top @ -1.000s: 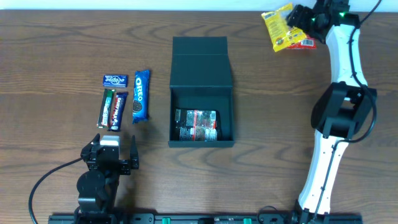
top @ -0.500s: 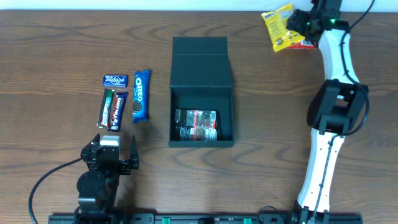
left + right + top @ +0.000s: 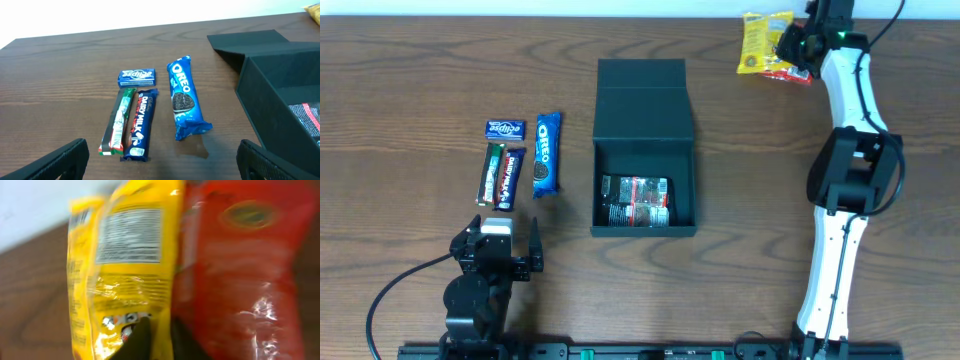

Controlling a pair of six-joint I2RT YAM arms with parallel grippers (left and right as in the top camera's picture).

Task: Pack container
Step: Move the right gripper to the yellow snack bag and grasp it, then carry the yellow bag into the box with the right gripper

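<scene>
The container [image 3: 643, 150] is a dark box in the middle of the table with its flap lid open toward the back; a red-and-black packet [image 3: 636, 200] lies inside. At the back right, my right gripper [image 3: 792, 45] is shut on the edge of a yellow snack packet [image 3: 763, 40]. The right wrist view shows the dark fingertips [image 3: 141, 339] pinching the yellow packet [image 3: 125, 255], with a red packet [image 3: 240, 270] right beside it. My left gripper [image 3: 498, 250] stands open at the front left, nothing between its fingers [image 3: 60, 160].
Left of the container lie an Oreo pack [image 3: 183, 97], a Dairy Milk bar [image 3: 137, 122], a green-and-red bar [image 3: 119, 120] and a small blue Eclipse pack [image 3: 136, 76]. The container's side wall [image 3: 260, 105] rises at the right of the left wrist view.
The right gripper has closed on the yellow packet, which has turned and shifted slightly left. The left arm has not moved.
</scene>
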